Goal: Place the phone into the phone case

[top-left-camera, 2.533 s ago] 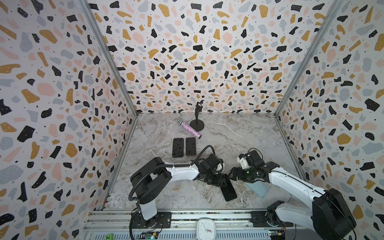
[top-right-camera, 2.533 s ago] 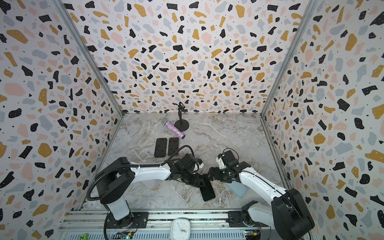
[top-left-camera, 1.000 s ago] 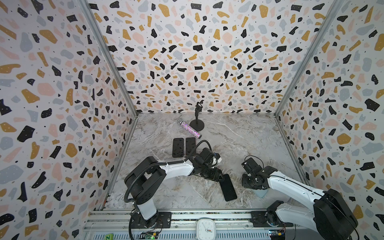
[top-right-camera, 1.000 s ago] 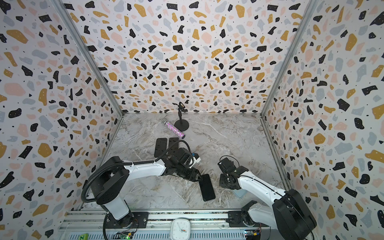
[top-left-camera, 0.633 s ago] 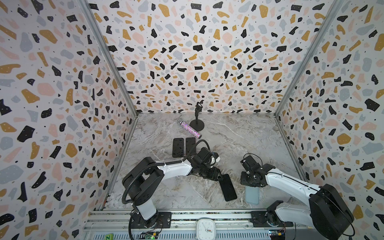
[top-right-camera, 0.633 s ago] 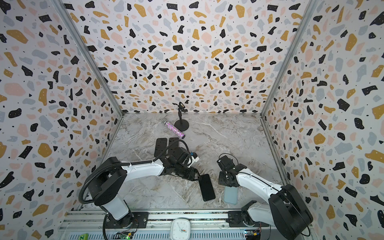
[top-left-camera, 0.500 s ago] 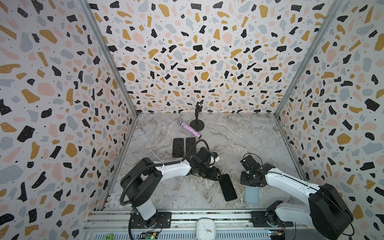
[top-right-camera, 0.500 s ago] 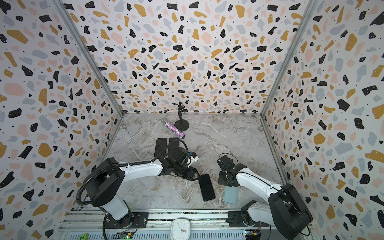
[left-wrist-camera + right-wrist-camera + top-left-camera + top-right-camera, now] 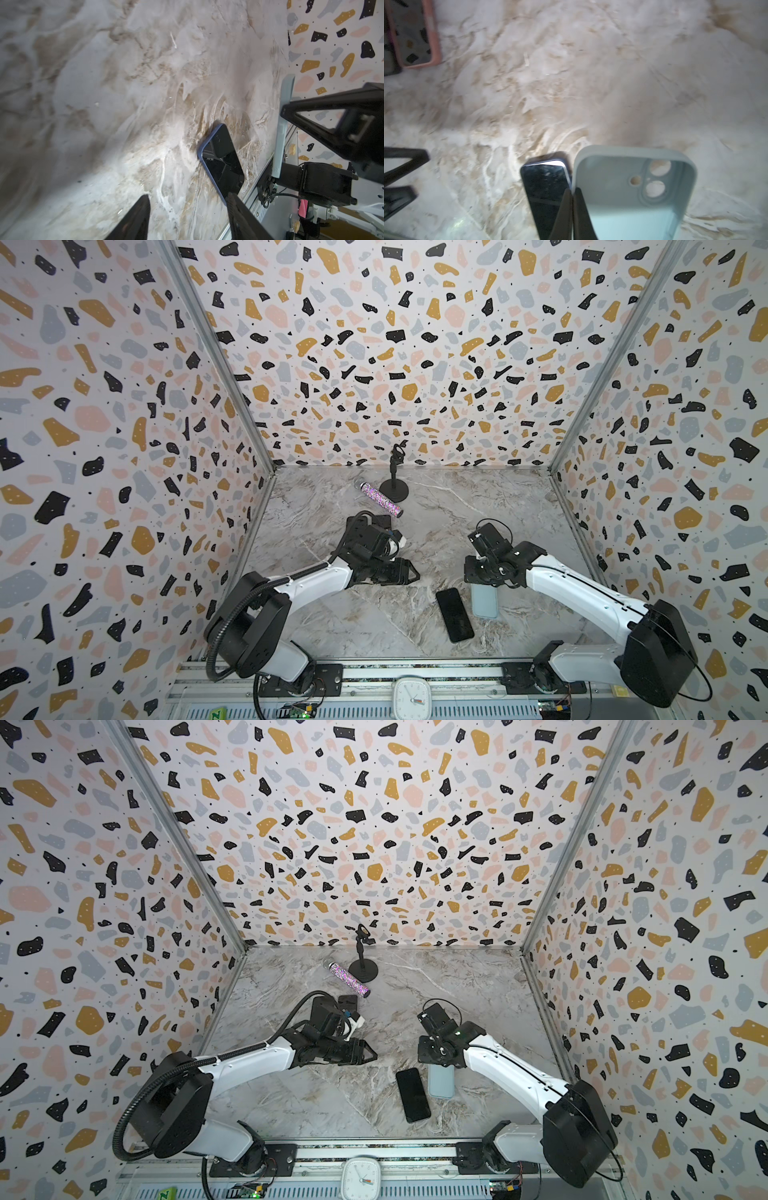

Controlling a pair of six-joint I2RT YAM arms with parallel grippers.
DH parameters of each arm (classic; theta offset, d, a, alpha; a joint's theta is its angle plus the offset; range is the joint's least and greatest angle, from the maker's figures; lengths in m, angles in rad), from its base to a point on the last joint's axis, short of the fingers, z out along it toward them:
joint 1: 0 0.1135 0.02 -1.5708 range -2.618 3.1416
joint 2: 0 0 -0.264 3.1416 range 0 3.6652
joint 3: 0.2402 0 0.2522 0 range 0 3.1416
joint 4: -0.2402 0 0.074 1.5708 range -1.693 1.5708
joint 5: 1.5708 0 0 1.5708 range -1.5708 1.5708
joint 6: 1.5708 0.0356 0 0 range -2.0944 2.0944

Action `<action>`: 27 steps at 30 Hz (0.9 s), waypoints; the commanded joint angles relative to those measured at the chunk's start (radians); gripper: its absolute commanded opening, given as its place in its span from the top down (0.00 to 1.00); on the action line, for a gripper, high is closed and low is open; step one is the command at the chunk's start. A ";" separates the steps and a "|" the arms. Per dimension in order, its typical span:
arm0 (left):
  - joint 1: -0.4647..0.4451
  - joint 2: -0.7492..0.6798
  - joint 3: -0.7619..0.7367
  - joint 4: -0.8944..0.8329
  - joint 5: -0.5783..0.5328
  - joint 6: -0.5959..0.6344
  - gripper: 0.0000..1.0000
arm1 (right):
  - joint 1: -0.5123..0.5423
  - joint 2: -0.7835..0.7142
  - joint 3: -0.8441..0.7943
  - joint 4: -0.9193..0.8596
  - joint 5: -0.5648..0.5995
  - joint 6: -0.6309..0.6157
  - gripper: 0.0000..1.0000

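- The phone (image 9: 454, 615) lies flat, screen up, on the table (image 9: 332, 614). It is close to the front edge and right of the middle, and nothing touches it.
- The phone case (image 9: 484, 601) is just beside the phone, on the side toward the table's right edge, with its hollow facing up. It looks raised off the surface (whether its far end still rests there I cannot tell).
- The right gripper (image 9: 572, 190) has its fingers pressed together on the case's thin side wall, pinching it.
- The left gripper (image 9: 187, 197) is spread and empty. It hovers near the phone, on the side away from the front edge.
- What could go wrong:
  - The pinch is on one soft wall only, so the case may flex, twist or slip free when it meets the phone.
  - Nothing pins the phone, so a nudge from the case could skate it toward the front edge.
  - A corner could catch on the rim and leave the phone half seated.
- What has changed:
  - Half a second earlier the case lay flat, nearer the front right corner and clearly apart from the phone; it has since been drawn alongside.
  - The left gripper, down at the phone two and a half seconds back, has pulled away.
  - The phone has barely shifted.
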 commanded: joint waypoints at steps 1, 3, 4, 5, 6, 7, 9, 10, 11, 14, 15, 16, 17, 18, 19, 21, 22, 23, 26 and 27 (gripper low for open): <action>0.027 -0.042 -0.046 0.008 -0.020 -0.029 0.39 | 0.086 0.078 0.096 0.015 -0.057 0.013 1.00; 0.044 -0.064 -0.072 0.007 -0.028 -0.035 0.39 | 0.131 0.150 0.149 0.059 -0.086 0.006 1.00; 0.053 -0.076 -0.083 0.001 -0.035 -0.035 0.39 | 0.150 0.205 0.176 0.074 -0.102 0.001 1.00; 0.060 -0.085 -0.091 -0.008 -0.043 -0.034 0.39 | 0.164 0.241 0.203 0.085 -0.109 -0.007 1.00; 0.068 -0.098 -0.104 -0.019 -0.054 -0.032 0.39 | 0.180 0.280 0.230 0.096 -0.110 -0.018 1.00; 0.078 -0.113 -0.115 -0.029 -0.065 -0.031 0.39 | 0.191 0.315 0.253 0.106 -0.111 -0.023 1.00; 0.095 -0.139 -0.140 -0.039 -0.080 -0.031 0.38 | 0.200 0.368 0.286 0.130 -0.131 -0.035 1.00; 0.104 -0.151 -0.153 -0.043 -0.085 -0.031 0.38 | 0.201 0.386 0.296 0.143 -0.134 -0.039 1.00; 0.110 -0.163 -0.166 -0.042 -0.084 -0.035 0.38 | 0.201 0.406 0.308 0.157 -0.139 -0.043 1.00; 0.123 -0.184 -0.195 -0.045 -0.088 -0.034 0.38 | 0.202 0.462 0.358 0.168 -0.144 -0.061 1.00; 0.125 -0.187 -0.203 -0.044 -0.088 -0.033 0.38 | 0.201 0.480 0.370 0.176 -0.144 -0.068 1.00; 0.127 -0.187 -0.208 -0.044 -0.088 -0.035 0.38 | 0.202 0.497 0.375 0.182 -0.141 -0.072 1.00; 0.129 -0.188 -0.214 -0.040 -0.085 -0.037 0.38 | 0.200 0.517 0.385 0.186 -0.143 -0.077 1.00; 0.130 -0.188 -0.219 -0.034 -0.079 -0.038 0.38 | 0.199 0.537 0.397 0.188 -0.144 -0.086 1.00; 0.131 -0.187 -0.220 -0.029 -0.076 -0.042 0.38 | 0.198 0.551 0.409 0.188 -0.140 -0.096 1.00; 0.131 -0.184 -0.221 -0.019 -0.075 -0.047 0.38 | 0.198 0.584 0.434 0.188 -0.123 -0.120 1.00; 0.131 -0.182 -0.222 -0.017 -0.073 -0.048 0.38 | 0.197 0.596 0.443 0.187 -0.108 -0.131 1.00; 0.131 -0.177 -0.219 -0.014 -0.071 -0.048 0.38 | 0.195 0.608 0.452 0.184 -0.092 -0.141 1.00; 0.131 -0.168 -0.217 -0.007 -0.059 -0.049 0.38 | 0.177 0.631 0.462 0.180 -0.095 -0.164 1.00; 0.131 -0.164 -0.219 -0.001 -0.053 -0.047 0.37 | 0.174 0.632 0.459 0.186 -0.099 -0.170 0.99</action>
